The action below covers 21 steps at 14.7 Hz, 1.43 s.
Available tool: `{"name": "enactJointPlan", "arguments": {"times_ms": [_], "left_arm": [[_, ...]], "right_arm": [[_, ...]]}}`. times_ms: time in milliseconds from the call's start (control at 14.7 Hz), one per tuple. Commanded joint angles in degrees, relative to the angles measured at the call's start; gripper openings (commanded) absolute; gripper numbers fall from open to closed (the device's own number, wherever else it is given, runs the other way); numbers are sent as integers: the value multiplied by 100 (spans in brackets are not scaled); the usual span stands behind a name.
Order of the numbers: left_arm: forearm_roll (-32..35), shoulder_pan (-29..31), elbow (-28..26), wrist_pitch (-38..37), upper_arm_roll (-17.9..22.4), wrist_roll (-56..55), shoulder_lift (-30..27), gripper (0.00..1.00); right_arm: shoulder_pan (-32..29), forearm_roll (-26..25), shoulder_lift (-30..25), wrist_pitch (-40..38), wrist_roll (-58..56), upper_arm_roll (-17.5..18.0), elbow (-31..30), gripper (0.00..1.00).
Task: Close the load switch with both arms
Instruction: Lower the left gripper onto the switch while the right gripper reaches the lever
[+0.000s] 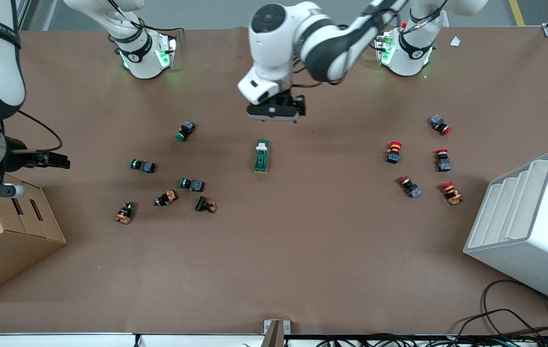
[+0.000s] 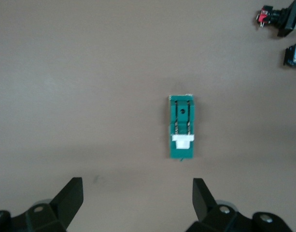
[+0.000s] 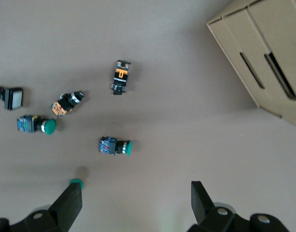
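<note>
Load switch (image 1: 262,155), frame centre: dark green block lying flat, white lever (image 2: 182,141) at the end toward the robot bases | left gripper (image 1: 274,112) hangs just above it in frame, fingers (image 2: 70,198) spread | right gripper (image 1: 45,159), left edge, fingers (image 3: 71,200) spread over green push-buttons (image 3: 115,146); arm cropped | cardboard box (image 1: 4,231) partly cut off.

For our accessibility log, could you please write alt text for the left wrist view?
The load switch lies flat on the brown table, its white lever toward the open left gripper hovering above. Two push-buttons lie at the frame's corner.
</note>
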Motion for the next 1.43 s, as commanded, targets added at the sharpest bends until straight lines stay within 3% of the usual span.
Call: {"name": "enactJointPlan", "arguments": {"times_ms": [0, 136, 477, 750, 955, 1364], "left_arm": [[1286, -523, -43, 266, 4, -1666, 560, 100], [2464, -910, -43, 276, 4, -3055, 1000, 100], [4566, -1412, -261, 276, 13, -5396, 1749, 100], [6544, -1447, -824, 258, 13, -7153, 2003, 99], [7310, -1456, -974, 197, 31, -7780, 2135, 99], [8252, -1518, -992, -514, 40, -8300, 2548, 99]], "right_arm": [[615, 171, -44, 206, 1455, 51, -224, 100], [1091, 697, 192, 425, 2729, 43, -224, 100], [2295, 1305, 869, 1330, 4805, 51, -277, 100], [2954, 2060, 1362, 2085, 5372, 43, -505, 100], [3324, 2185, 1529, 2937, 5573, 51, -909, 100], [3861, 2571, 1741, 3553, 5784, 51, -1287, 100]]}}
